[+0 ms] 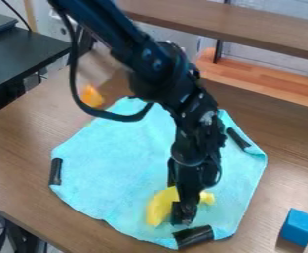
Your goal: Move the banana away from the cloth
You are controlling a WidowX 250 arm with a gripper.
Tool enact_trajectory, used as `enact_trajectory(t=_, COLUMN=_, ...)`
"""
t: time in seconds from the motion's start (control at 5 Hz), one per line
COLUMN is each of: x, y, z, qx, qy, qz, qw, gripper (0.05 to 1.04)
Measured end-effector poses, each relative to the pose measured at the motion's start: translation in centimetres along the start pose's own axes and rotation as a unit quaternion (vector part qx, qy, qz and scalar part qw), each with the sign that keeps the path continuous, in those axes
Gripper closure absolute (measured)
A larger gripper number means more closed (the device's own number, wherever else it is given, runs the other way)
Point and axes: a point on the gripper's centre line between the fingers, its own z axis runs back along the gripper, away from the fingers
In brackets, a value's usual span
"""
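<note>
The black gripper (183, 215) points down over the front part of the light blue cloth (110, 173), at the banana. On the cloth lies the yellow banana (159, 207); its larger part shows to the left of the gripper and a short end to the right. The gripper hides the banana's middle, and whether it holds the banana cannot be made out.
Black strips lie at the cloth's left (56, 171), right (238, 138) and front (193, 236) edges. A blue block (297, 227) sits on the brown table (18, 163) at the front right. An orange object (91, 96) is behind the cloth, near the arm's cable. A raised shelf (249, 29) spans the back.
</note>
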Motion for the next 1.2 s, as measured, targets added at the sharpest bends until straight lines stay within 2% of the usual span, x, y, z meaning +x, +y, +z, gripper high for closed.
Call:
enact_trajectory(t=0.2, x=0.8, y=0.5, z=0.2, qx=0.007, qy=-0.003, qz=0.007, qw=0.9999, gripper=0.382)
enact_trajectory(t=0.4, x=1.4, y=0.5, z=0.7, qx=-0.012, qy=-0.008, qz=0.007, qw=0.9999, gripper=0.565)
enact_trajectory(t=0.8, x=3.3, y=3.7, z=5.5, qx=-0.027, qy=-0.037, qz=0.049, qw=0.9978, gripper=0.566)
enact_trajectory(t=1.0, x=5.6, y=5.8, z=5.4, qx=-0.044, qy=-0.036, qz=0.078, qw=0.9953, gripper=0.566)
enact_trajectory(t=1.2, x=8.1, y=7.4, z=4.4, qx=-0.068, qy=-0.023, qz=0.119, qw=0.9903, gripper=0.566)
